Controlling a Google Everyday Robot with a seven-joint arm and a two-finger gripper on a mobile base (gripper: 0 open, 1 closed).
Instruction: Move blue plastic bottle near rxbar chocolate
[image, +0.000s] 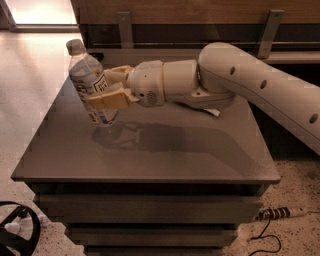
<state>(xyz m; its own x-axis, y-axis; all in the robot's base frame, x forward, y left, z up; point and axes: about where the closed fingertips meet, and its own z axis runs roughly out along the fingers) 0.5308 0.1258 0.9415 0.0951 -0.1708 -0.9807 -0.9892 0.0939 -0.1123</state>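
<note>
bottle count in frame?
1. The blue plastic bottle is held tilted in the gripper over the table's left side. The arm could hide another behind it.
</note>
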